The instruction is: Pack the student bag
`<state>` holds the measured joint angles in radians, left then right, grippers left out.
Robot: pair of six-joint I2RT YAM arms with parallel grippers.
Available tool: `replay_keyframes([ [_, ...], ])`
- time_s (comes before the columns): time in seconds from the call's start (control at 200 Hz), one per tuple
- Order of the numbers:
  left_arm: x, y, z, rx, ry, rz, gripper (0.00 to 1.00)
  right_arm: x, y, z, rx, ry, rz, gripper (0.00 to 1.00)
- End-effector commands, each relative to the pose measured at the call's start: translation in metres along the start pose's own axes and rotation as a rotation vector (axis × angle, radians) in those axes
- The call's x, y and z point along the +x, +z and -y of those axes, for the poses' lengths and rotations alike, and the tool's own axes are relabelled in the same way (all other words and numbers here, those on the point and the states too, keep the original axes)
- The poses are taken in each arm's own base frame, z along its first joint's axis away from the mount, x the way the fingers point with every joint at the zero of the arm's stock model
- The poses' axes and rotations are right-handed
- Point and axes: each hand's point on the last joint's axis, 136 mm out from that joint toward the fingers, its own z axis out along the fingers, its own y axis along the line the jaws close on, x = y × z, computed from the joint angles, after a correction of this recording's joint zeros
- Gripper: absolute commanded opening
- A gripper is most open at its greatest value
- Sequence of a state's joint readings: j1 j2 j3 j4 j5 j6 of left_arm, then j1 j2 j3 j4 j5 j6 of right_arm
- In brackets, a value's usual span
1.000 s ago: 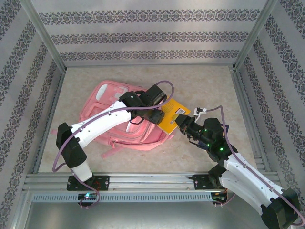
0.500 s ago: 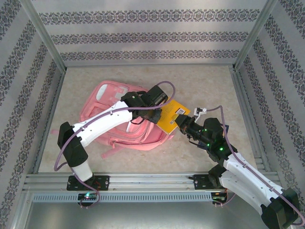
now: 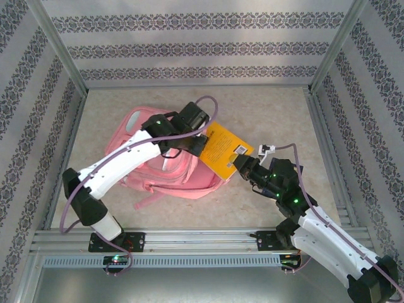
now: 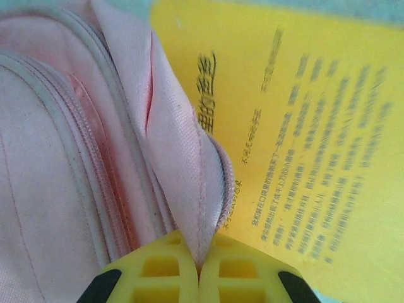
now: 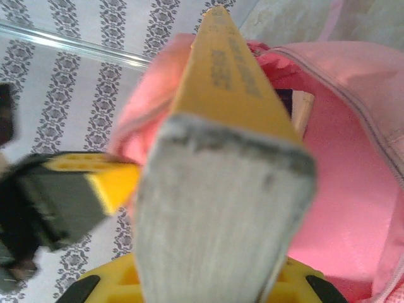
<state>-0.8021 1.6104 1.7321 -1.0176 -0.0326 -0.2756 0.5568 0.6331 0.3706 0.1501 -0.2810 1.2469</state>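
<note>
Now L pincer [image 4: 199, 270] nips student bag [image 3: 189, 180] rim, R pincer [image 3: 239, 163] clamps yellow book [image 3: 221, 146] at opening; L arm [image 3: 126, 158] crosses bag.

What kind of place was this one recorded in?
Probably a lab robot cell: aluminium frame posts, wallpaper-patterned walls, two arms bolted to a rail, handling a student bag and yellow book.

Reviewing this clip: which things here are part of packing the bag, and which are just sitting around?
In the job:
- student bag, the edge of its opening pinched by the left tool
- yellow book, gripped by the right tool, far end at the bag's opening

Not in the job:
- table
- patterned walls
- metal rail at the near edge
</note>
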Motion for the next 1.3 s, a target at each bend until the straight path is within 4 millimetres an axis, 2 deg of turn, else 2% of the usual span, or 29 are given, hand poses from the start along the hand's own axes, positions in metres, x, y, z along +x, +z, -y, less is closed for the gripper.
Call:
replay_keyframes([
  [0.0, -0.02, -0.065, -0.012, -0.012, 0.02, 0.132, 0.0, 0.001, 0.0, -0.005, -0.034, -0.066, 0.014, 0.0],
  [0.035, -0.021, -0.074, -0.016, -0.023, 0.018, 0.143, 0.0, 0.007, 0.002, 0.011, -0.002, -0.069, 0.002, 0.0],
  [0.17, -0.024, -0.098, -0.026, -0.056, 0.017, 0.181, 0.0, 0.014, 0.003, 0.023, 0.03, -0.091, -0.011, 0.0],
  [0.345, -0.023, -0.107, -0.031, -0.067, 0.012, 0.194, 0.0, 0.02, 0.003, 0.033, 0.053, -0.096, -0.021, 0.0],
  [0.45, -0.023, -0.105, -0.03, -0.061, 0.015, 0.186, 0.0, 0.02, 0.003, 0.016, 0.01, -0.098, -0.033, 0.0],
  [0.525, -0.024, -0.103, -0.029, -0.056, 0.018, 0.18, 0.0, 0.02, 0.001, -0.004, -0.043, -0.089, -0.04, 0.0],
  [0.56, -0.024, -0.103, -0.03, -0.056, 0.018, 0.18, 0.0, 0.021, 0.0, -0.007, -0.05, -0.08, -0.045, 0.0],
  [0.575, -0.025, -0.102, -0.03, -0.056, 0.017, 0.18, 0.0, 0.017, -0.002, -0.021, -0.079, -0.083, -0.038, 0.0],
  [0.61, -0.025, -0.102, -0.03, -0.057, 0.017, 0.178, 0.0, 0.016, -0.003, -0.03, -0.099, -0.076, -0.038, 0.0],
  [0.794, -0.027, -0.1, -0.031, -0.052, 0.015, 0.173, 0.0, 0.022, -0.001, -0.064, -0.168, -0.057, -0.074, 0.0],
  [0.954, -0.03, -0.102, -0.031, -0.046, 0.013, 0.179, 0.0, 0.029, 0.012, -0.074, -0.186, -0.016, -0.107, 0.0],
  [1.294, -0.035, -0.11, -0.028, -0.026, 0.018, 0.198, 0.0, 0.028, 0.044, -0.09, -0.245, 0.071, -0.116, 0.0],
])
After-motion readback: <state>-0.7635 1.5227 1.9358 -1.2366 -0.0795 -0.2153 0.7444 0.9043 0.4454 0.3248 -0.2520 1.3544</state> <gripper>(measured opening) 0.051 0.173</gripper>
